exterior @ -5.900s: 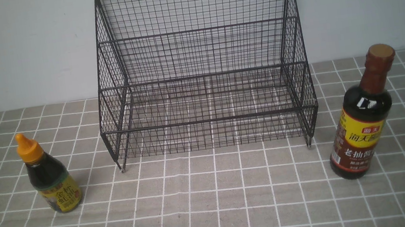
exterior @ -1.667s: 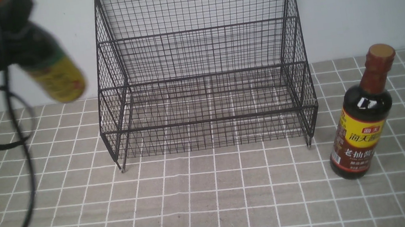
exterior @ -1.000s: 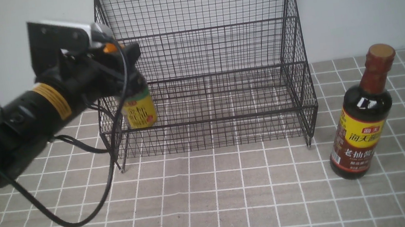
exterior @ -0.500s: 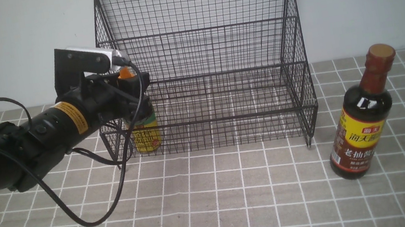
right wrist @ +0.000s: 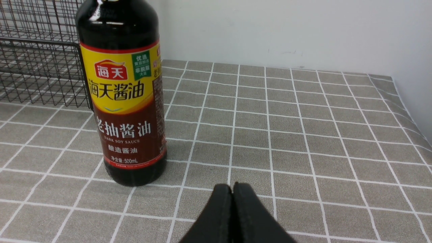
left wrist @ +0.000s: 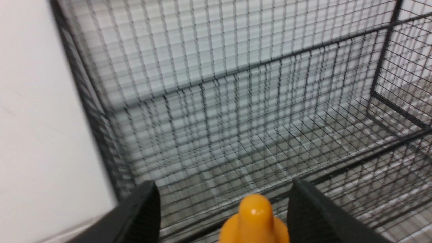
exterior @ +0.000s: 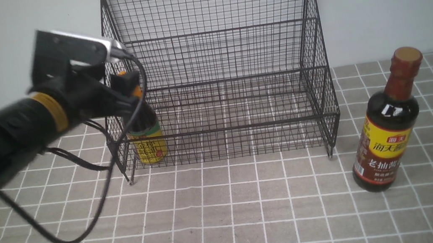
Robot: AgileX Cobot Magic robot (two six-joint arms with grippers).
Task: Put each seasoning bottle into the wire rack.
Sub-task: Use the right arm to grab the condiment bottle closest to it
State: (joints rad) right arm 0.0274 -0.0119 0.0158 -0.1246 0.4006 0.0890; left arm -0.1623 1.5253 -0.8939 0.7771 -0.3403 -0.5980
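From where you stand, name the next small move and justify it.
Probably ease the left tool straight back from the orange-capped bottle: its jaws stand open on either side of the orange cap, and the bottle already stands inside the wire rack. A sideways shift might knock it, since one finger sits very near the cap.

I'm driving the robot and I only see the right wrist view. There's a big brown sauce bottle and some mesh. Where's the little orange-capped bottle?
Observer: The little bottle is standing in the rack, at its left end.

Operator: Is the left gripper squeezing it?

Observer: No, the left gripper is open, with a finger on each side of the orange cap.

Operator: What's on top of my big bottle?

Observer: A brown-red cap.
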